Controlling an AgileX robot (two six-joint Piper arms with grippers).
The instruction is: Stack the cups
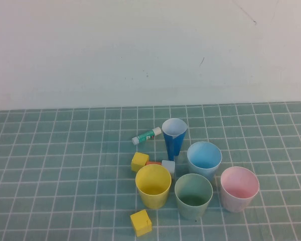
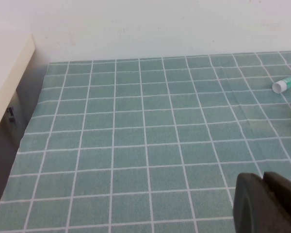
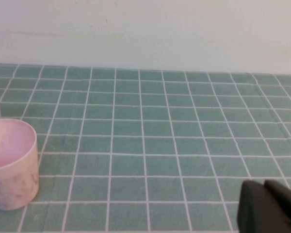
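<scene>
- Across the whole scene runs the green grid-patterned mat point(image 1: 65, 165), with a pale wall point(image 1: 140, 50) behind it, and nothing is stacked.
- Four pastel cups stand upright and apart in a cluster toward the near right: the light blue cup point(image 1: 204, 158) sits at the back, and the green cup point(image 1: 193, 196) is in front of it.
- Left of the green one stands the yellow cup point(image 1: 153, 186); the pink cup point(image 1: 239, 188) is farthest right, and it shows in the right wrist view too.
- Behind the yellow cup stands the narrow dark blue cone cup point(image 1: 174, 138), mouth up.
- Two yellow blocks: one yellow block point(image 1: 139, 161) sits behind the yellow cup, and the near yellow block point(image 1: 141, 222) lies in front of it.
- Small white block point(image 1: 168, 166) touches an orange piece point(image 1: 153, 163), between the cone and the yellow cup.
- Glue stick point(image 1: 146, 135) lies on its side, left of the cone.
- Left gripper point(image 2: 269, 204) hangs over bare mat, off to the left of the cluster; its jaws are shut on nothing.
- Right gripper point(image 3: 269, 206) hangs to the right of the pink cup; same story, jaws shut on nothing.
</scene>
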